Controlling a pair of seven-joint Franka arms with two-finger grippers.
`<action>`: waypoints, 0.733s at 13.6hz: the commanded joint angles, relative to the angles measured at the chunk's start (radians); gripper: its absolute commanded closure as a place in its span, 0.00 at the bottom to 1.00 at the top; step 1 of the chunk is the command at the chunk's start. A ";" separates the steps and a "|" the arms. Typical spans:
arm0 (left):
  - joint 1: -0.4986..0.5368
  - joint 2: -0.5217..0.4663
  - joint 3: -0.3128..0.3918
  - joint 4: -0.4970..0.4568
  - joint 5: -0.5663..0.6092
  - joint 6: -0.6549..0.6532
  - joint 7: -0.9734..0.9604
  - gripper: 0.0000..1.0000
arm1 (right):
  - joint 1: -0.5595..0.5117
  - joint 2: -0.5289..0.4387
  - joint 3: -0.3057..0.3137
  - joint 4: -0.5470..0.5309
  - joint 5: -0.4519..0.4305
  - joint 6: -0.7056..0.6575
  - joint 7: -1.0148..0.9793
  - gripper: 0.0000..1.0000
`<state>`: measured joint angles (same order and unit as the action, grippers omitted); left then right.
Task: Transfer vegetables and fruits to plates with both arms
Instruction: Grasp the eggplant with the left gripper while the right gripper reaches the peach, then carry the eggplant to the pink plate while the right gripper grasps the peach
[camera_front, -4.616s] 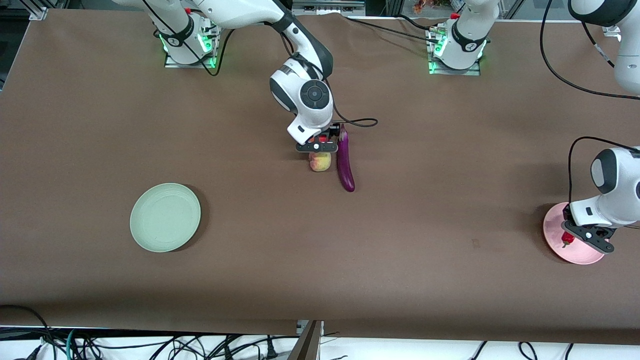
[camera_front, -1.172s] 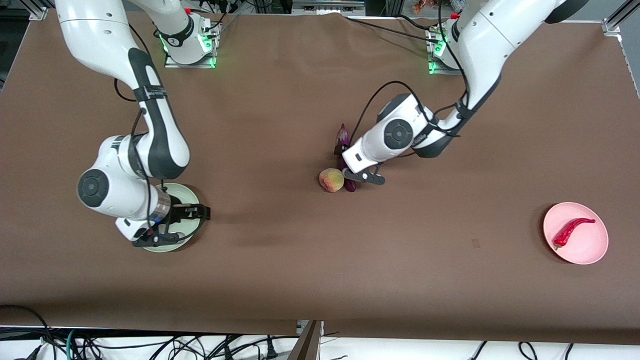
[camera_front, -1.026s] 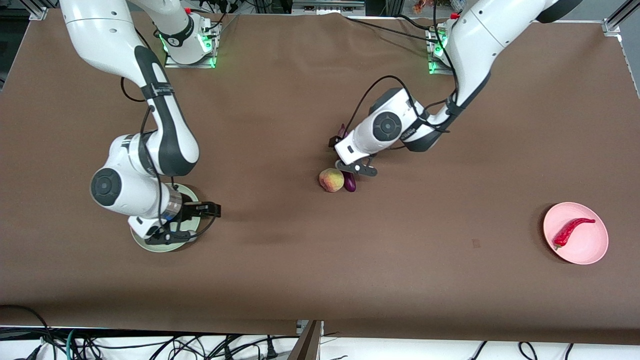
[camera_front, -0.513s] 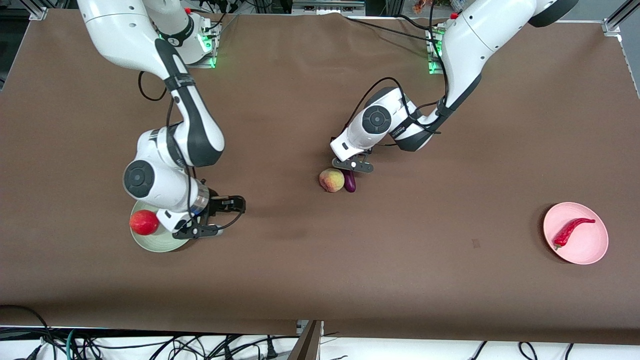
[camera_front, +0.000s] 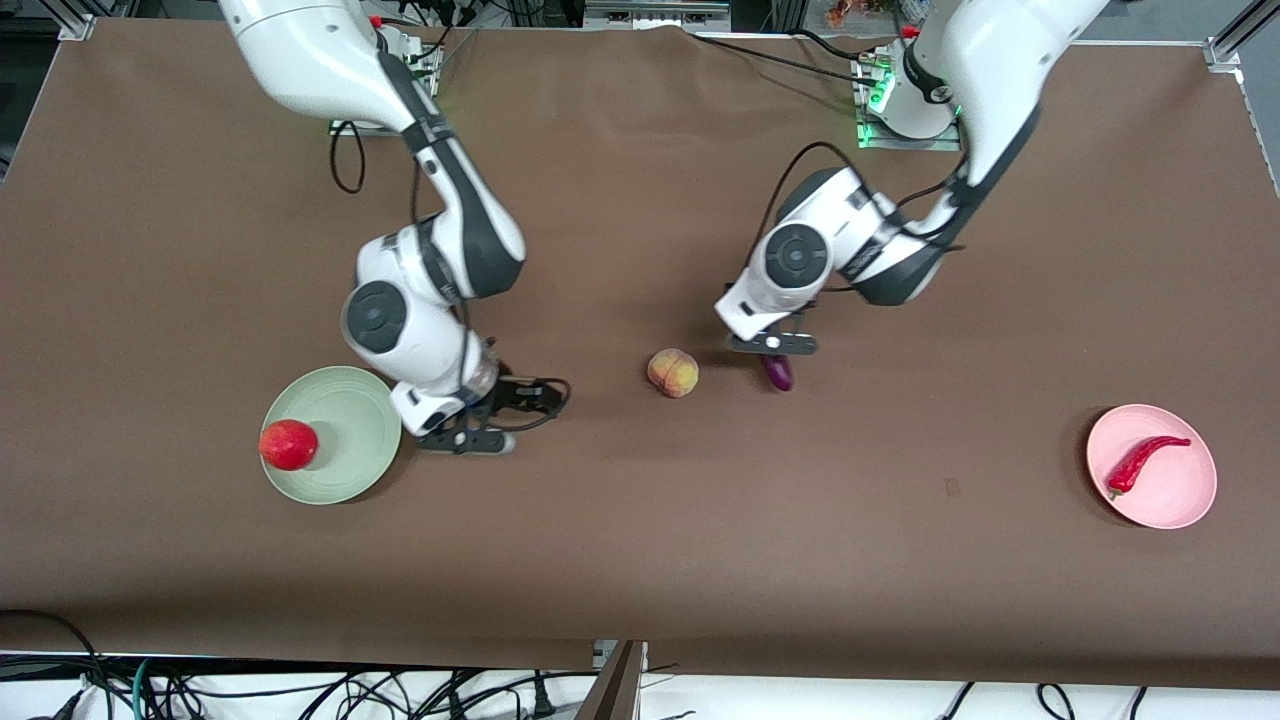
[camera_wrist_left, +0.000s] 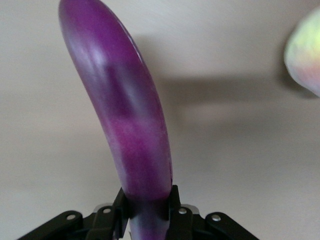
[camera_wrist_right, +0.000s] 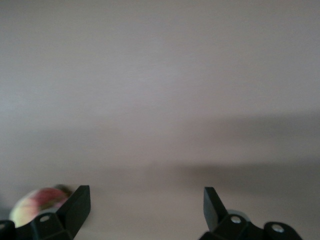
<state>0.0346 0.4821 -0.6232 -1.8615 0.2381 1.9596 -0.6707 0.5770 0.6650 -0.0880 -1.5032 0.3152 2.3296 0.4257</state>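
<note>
Left claw (camera_front: 771, 345) pinches the eggplant (camera_wrist_left: 125, 120) by one end, up over mid-desk (camera_front: 640, 560); only the purple tip shows under it in the front view. Peach (camera_front: 673, 372) sits on the desk just beside, toward the right arm's end. Right claw (camera_front: 466, 440) is spread wide, holding nothing, well up over the desk between the peach and the green plate (camera_front: 345, 450). Apple (camera_front: 288, 445) lies on that plate, at the rim toward the right arm's end of the desk. Chili (camera_front: 1143, 461) lies on the pink plate (camera_front: 1180, 495), near the desk's edge at the left arm's end.
</note>
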 joint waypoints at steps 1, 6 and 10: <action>0.095 -0.057 0.005 0.106 0.038 -0.167 0.141 0.91 | 0.096 0.037 -0.009 0.000 -0.004 0.120 0.151 0.00; 0.318 -0.040 0.008 0.268 0.177 -0.249 0.536 0.88 | 0.242 0.119 -0.019 0.003 -0.131 0.257 0.364 0.00; 0.461 0.010 0.011 0.349 0.234 -0.240 0.756 0.87 | 0.291 0.136 -0.026 0.026 -0.228 0.258 0.492 0.00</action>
<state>0.4498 0.4397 -0.5964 -1.5834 0.4434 1.7360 -0.0015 0.8470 0.7929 -0.0974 -1.5010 0.1152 2.5878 0.8794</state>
